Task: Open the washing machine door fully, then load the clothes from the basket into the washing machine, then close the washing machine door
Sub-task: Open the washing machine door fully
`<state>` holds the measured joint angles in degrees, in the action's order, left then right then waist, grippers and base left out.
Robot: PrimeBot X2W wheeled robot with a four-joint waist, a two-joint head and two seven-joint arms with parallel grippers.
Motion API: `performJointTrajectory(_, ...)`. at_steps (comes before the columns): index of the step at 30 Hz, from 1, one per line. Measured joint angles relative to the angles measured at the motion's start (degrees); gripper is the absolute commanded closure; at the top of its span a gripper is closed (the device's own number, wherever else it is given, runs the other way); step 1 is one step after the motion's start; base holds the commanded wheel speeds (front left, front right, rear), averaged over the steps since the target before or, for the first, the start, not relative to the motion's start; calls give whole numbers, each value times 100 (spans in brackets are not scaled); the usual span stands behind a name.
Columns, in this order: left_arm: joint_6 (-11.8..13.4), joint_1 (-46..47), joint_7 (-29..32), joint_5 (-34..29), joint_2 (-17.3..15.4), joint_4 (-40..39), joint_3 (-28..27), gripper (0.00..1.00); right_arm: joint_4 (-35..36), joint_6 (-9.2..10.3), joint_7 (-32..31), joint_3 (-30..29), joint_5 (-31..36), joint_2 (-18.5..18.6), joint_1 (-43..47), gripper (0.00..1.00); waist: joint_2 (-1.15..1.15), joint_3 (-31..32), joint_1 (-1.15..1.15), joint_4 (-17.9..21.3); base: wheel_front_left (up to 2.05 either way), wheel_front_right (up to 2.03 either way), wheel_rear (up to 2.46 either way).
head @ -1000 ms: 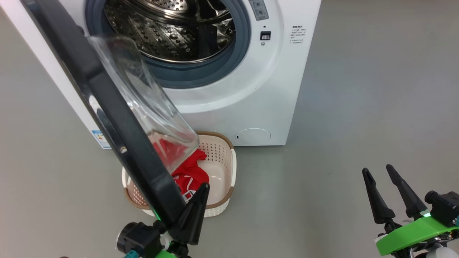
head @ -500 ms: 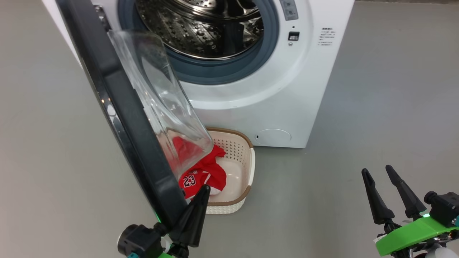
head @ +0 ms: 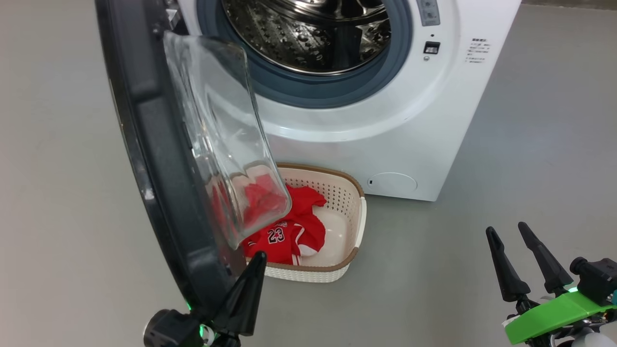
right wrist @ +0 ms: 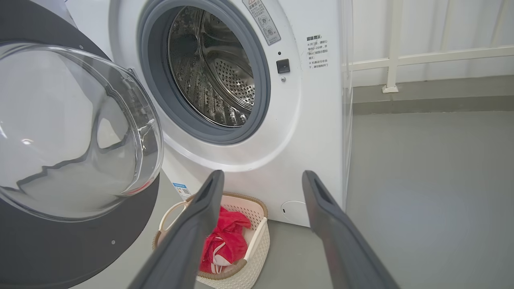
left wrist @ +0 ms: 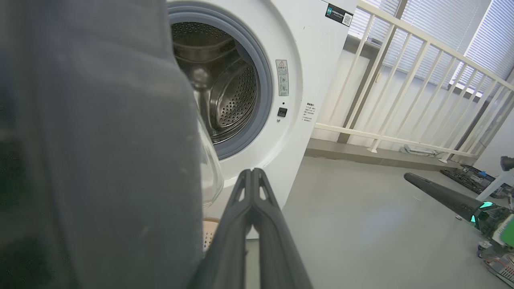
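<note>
The washing machine (head: 385, 144) stands with its steel drum (head: 313, 33) exposed. The washing machine door (head: 154, 168) hangs open to the left, dark grey inner face and clear glass bowl (head: 217, 120) turned toward me. My left gripper (head: 259, 258) is shut with nothing in it, lying against the door's inner face near its lower edge; that face (left wrist: 100, 140) sits beside its closed fingers (left wrist: 253, 188). The basket (head: 354, 226) sits on the floor before the machine with the clothes (head: 289, 231), a red number 23 jersey, inside. My right gripper (head: 506, 230) hangs open and empty, far right.
Grey floor spreads right of the machine and the basket (right wrist: 253, 245). A white railing (left wrist: 401, 80) runs behind the machine on its right side. The open door overhangs the left part of the basket, and its glass bowl (right wrist: 72, 132) juts out toward the drum side.
The head camera has shifted, so machine and basket sit further right in the picture. The door has swung wider with my left gripper against it, uncovering more of the jersey. The right gripper has moved a little.
</note>
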<state>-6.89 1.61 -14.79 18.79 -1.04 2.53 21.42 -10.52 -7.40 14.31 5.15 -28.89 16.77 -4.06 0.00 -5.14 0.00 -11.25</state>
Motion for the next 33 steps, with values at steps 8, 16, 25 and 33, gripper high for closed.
performJointTrajectory(8, 0, -141, -44, -138, 12, -71, -242, 100, 0, 0, 0, 4, 0, 3, -4, 0, 0, -92, 0, -206, 0, 0, 0)
performJointTrajectory(16, 169, -241, -41, -158, -121, 34, -880, 100, -5, 0, 0, 10, 0, 2, -81, 0, 0, -159, 0, -399, 0, 0, 0)
performJointTrajectory(25, 220, 23, 10, -155, -319, 272, -1350, 100, -2, 0, 0, 44, 0, 4, -86, 0, 0, -244, 0, -584, 0, 0, 0)
performJointTrajectory(33, 268, 302, 18, -103, -510, 535, -1589, 100, 8, 0, 0, 45, 0, 26, -149, 0, 0, -347, 0, -706, 0, 0, 0)
